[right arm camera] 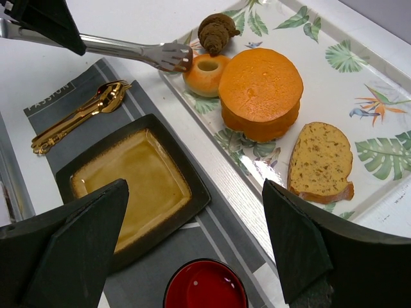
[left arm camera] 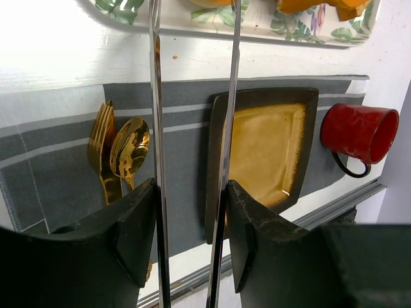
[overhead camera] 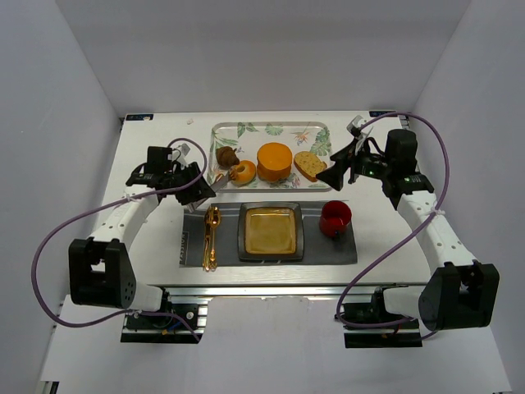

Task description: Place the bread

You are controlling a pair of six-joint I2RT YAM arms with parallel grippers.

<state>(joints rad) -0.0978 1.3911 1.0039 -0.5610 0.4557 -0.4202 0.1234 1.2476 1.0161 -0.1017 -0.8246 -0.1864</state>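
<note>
**Right wrist.** The bread (right arm camera: 198,82) lies on the tray (right arm camera: 359,58), at its near-left end. The tongs (right arm camera: 122,47) come in from the upper left, and their toothed tips meet the bread's left edge. From this side I cannot tell whether the tips straddle it or only touch it. A brown lump (right arm camera: 215,32) sits just behind the bread. An orange cylinder (right arm camera: 260,90) presses against its right side, with a slice (right arm camera: 321,160) further right. Below the tray a square plate (right arm camera: 128,173) lies on a grey mat (right arm camera: 58,96), with a gold spoon and fork (right arm camera: 77,119) to its left and a red cup (right arm camera: 205,289) at the bottom edge. The right gripper (right arm camera: 196,192) hangs by the tray's right end with its jaws wide and nothing between them.

**Left wrist.** The left gripper (left arm camera: 189,218) holds the tongs. Each of the two metal arms lies against the inside of a finger, with a clear gap between them. The arms run up and out of the top of the frame, so the tips and most of the bread are not shown. Plate, cup, spoon and fork lie below.

**Top.** The bread sits at the tray's front edge between the lump and the cylinder. The left gripper is just to its left, off the tray. The right gripper hovers by the tray's right end, near the slice.
</note>
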